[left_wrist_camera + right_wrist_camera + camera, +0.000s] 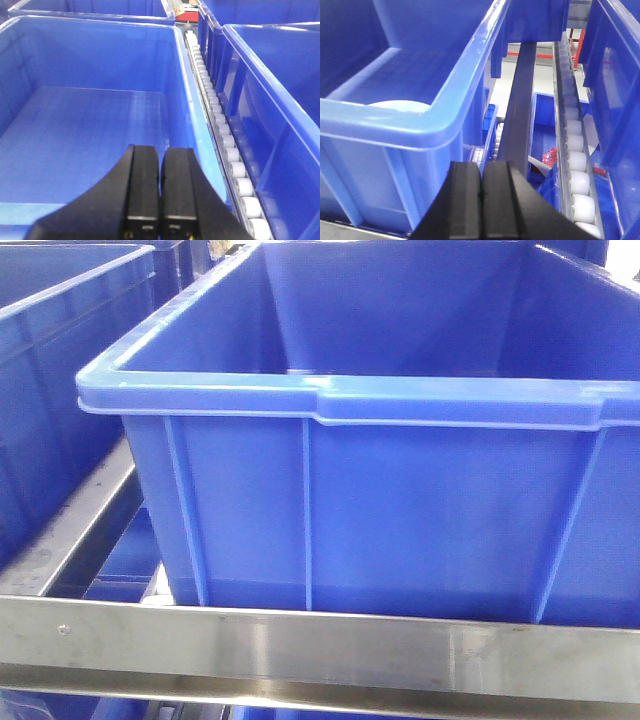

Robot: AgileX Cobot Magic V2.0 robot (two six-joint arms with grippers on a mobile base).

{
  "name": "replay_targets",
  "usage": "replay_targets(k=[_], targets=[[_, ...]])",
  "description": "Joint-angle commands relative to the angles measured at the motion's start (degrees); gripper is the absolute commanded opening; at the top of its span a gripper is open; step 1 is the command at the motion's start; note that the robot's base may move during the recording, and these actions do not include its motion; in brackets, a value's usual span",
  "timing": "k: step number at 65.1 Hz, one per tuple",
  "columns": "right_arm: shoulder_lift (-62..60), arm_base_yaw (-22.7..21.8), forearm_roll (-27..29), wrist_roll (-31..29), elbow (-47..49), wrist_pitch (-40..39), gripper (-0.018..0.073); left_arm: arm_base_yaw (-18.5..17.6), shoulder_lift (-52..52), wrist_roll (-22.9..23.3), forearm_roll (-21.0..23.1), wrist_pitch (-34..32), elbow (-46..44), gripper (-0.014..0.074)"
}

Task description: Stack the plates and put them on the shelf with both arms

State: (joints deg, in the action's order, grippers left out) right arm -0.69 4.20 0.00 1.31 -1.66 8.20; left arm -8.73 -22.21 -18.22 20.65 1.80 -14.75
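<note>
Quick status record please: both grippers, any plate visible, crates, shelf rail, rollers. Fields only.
left gripper: shut, empty, above the near rim of a blue crate whose visible floor is bare
right gripper: shut, empty, beside a crate corner
plate: pale rounded edge showing inside that crate, behind its rim; count cannot be told
shelf rail: steel, running in front of the large crate
rollers: white row between crates
front view: no plate or arm in sight
</note>
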Motion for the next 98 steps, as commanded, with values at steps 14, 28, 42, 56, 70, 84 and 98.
replay_targets(k=[14,28,42,56,70,84,98], targets=[[-1.0,-0.4,-0.8,0.1,0.0,-5.5,0.0048,0.1,8.3,0.2,-7.1,-15.2,7.8,0.0082],[-1.0,-0.4,-0.8,0.1,0.0,-5.5,0.0048,0.1,20.6,0.5,-8.6,-7.2,15.0,0.0082],[-1.0,-0.4,-0.8,0.1,0.0,-5.5,0.0048,0.4,23.9,8.0,-17.6,-2.8,15.4,0.0082],[-1.0,-0.4,-0.8,0.1,0.0,-5.5,0.0048,0.4,23.8,9.5,-18.7,-2.8,15.4,0.0082],[-1.0,-0.4,-0.8,0.1,0.0,-5.5,0.0048,0.4,23.8,9.4,-17.5,-2.9,15.4,0.0082],[-1.0,-0.4,-0.8,0.1,0.0,-5.5,0.0048,0.4,23.8,9.4,-17.5,-2.9,15.4,0.0082],[-1.0,-0.4,-0.8,0.1,0.0,-5.5,0.0048,0.4,23.8,9.4,-17.5,-2.9,15.4,0.0082]])
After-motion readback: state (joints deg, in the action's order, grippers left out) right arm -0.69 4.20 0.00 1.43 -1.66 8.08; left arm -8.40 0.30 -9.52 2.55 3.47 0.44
